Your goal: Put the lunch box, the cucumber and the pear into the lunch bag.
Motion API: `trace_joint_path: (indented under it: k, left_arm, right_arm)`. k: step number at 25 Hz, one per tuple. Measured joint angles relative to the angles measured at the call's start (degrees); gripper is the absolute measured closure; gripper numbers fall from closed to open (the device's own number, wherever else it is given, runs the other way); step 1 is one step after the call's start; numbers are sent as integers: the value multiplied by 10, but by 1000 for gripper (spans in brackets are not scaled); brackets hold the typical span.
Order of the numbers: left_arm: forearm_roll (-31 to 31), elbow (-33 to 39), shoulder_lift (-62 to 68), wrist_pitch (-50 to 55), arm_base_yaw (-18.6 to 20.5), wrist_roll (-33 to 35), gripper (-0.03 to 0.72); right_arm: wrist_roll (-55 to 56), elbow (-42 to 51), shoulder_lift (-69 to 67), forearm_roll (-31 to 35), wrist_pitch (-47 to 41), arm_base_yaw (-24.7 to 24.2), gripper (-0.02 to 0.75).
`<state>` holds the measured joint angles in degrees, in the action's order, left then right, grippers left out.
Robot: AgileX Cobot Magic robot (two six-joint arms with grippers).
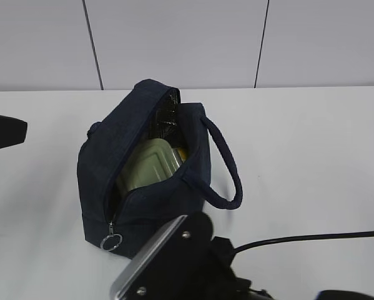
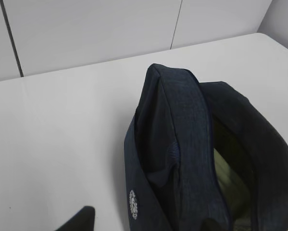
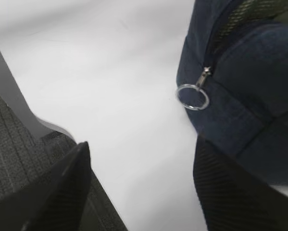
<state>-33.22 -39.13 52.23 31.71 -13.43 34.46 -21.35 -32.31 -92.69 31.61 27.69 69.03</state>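
Observation:
The dark navy lunch bag (image 1: 149, 187) stands open in the middle of the white table. The lunch box (image 1: 150, 164), with its sage-green lid, lies inside it. A small yellow patch of the pear (image 1: 182, 153) shows behind the box. I cannot make out the cucumber. In the left wrist view my left gripper (image 2: 144, 224) is open, its fingertips in the air to the left of the bag; the lunch box (image 2: 225, 175) shows in the opening. My right gripper (image 3: 141, 185) is open and empty over the table, just short of the zipper's ring pull (image 3: 192, 96).
The bag's loop handle (image 1: 227, 169) hangs off its right side. The ring pull (image 1: 112, 242) hangs at the bag's near end. My right arm (image 1: 174, 262) fills the bottom of the exterior view and trails a black cable (image 1: 311, 237). The table's edge (image 3: 23, 113) lies left of the right gripper.

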Motion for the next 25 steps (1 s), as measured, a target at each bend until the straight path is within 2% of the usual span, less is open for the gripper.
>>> trace_joint_path:
  k: [2,6,17,25]
  left_arm:
    - [0,0,0,-2,0,0,296]
    - [-1,0,0,-3,0,0,320]
    - [-4,0,0,-4,0,0,338]
    - [-6,0,0,-4,0,0,338]
  right_arm:
    - [20,-27,-40,-14,7,1,220]
    - [32,-62,-90,19,51,1,220]
    - [85,-81,-151,26,79,-13,220]
    - [148,-93,-175,-35,80,-46,220]
